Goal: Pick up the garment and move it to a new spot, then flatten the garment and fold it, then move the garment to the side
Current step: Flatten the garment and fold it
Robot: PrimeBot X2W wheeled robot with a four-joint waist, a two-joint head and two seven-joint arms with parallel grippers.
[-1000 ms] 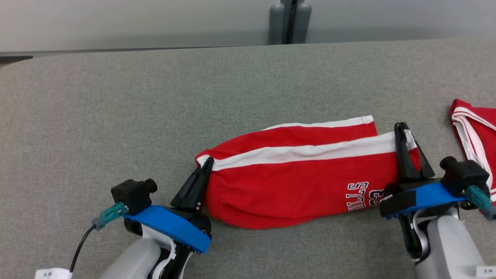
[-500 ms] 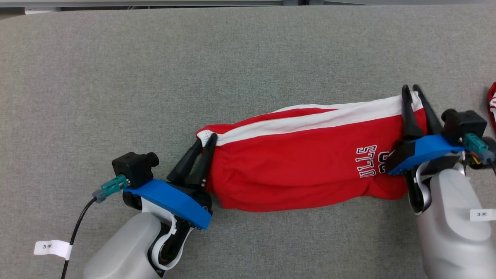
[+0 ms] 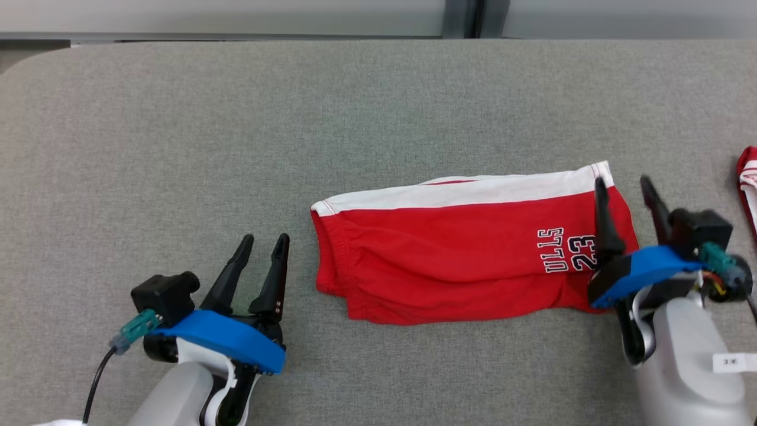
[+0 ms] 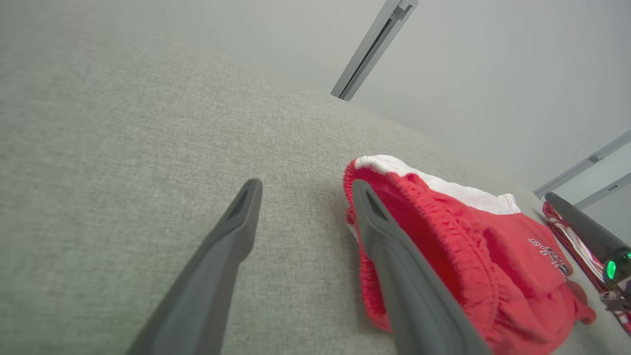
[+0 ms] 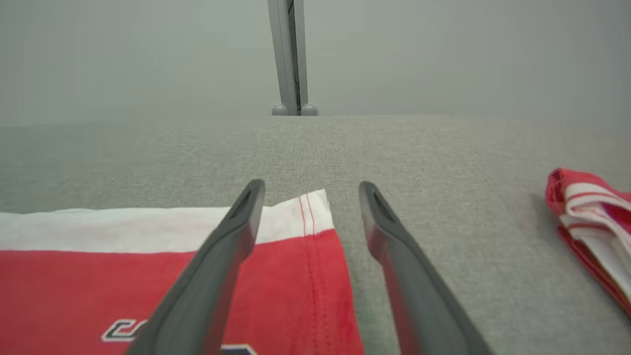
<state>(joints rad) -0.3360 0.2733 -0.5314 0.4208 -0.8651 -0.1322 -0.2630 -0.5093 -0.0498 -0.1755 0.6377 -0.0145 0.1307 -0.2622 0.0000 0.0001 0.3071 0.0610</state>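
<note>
A pair of red shorts (image 3: 461,260) lies folded and fairly flat on the grey table (image 3: 177,148), between the robot's hands. The left hand (image 3: 266,238) and right hand (image 3: 623,180) are spread wide, both empty. Seemingly more flattening and folding remain before moving the shorts aside.

garment (image 3: 467,254): lies on table (image 3: 236,148), right of centre, long side running left to right. left gripper (image 3: 265,238): near the garment's left end, apart from it. right gripper (image 3: 623,180): at the garment's right end, one finger over the corner, the other past the edge; contact unclear. second garment (image 3: 748,177): table's far right edge, well apart.
</note>
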